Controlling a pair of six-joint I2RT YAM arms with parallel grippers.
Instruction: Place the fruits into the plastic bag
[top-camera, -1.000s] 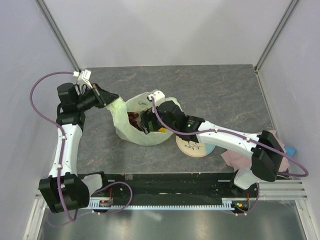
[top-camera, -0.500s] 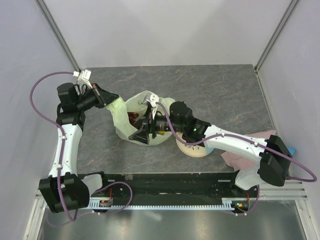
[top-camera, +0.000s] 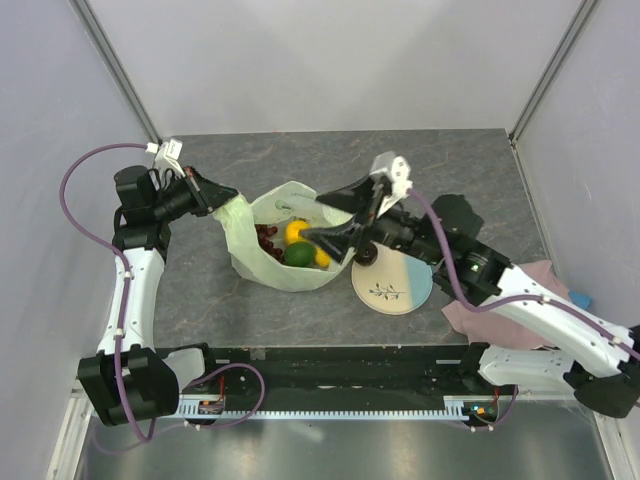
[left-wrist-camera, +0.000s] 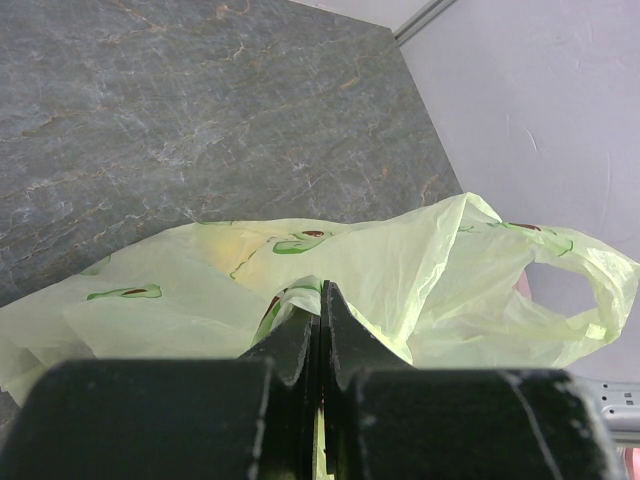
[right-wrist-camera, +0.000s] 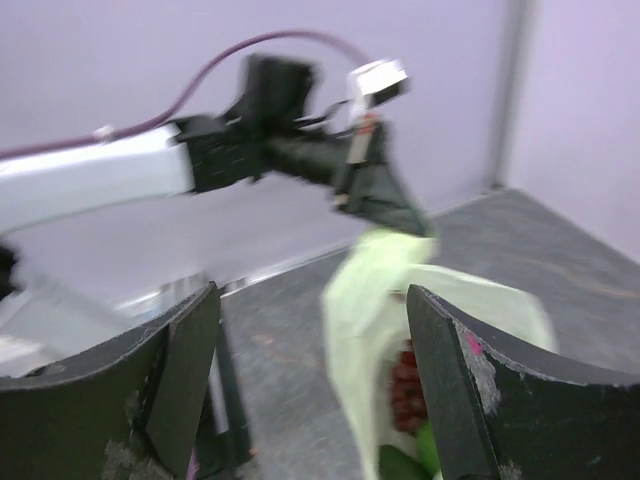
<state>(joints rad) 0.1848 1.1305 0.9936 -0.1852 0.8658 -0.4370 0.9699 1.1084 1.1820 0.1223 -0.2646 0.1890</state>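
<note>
A: Top view?
B: A pale green translucent plastic bag (top-camera: 245, 262) is seen mid-table, mouth open. One handle is pinched in the left gripper (top-camera: 226, 203). A round orange (top-camera: 296, 229), dark green avocado (top-camera: 299, 253), dark red grape bunch (top-camera: 268, 238) and yellow pear (top-camera: 322, 258) are noted inside. The right gripper (top-camera: 315, 218) is held above the mouth, fingers spread.
A: Left wrist?
B: Fingers are pressed together on a fold of bag film (no gap visible).
A: Right wrist?
B: Fingers are parted wide, nothing between them; the view is blurred. The bag hangs beyond.
</note>
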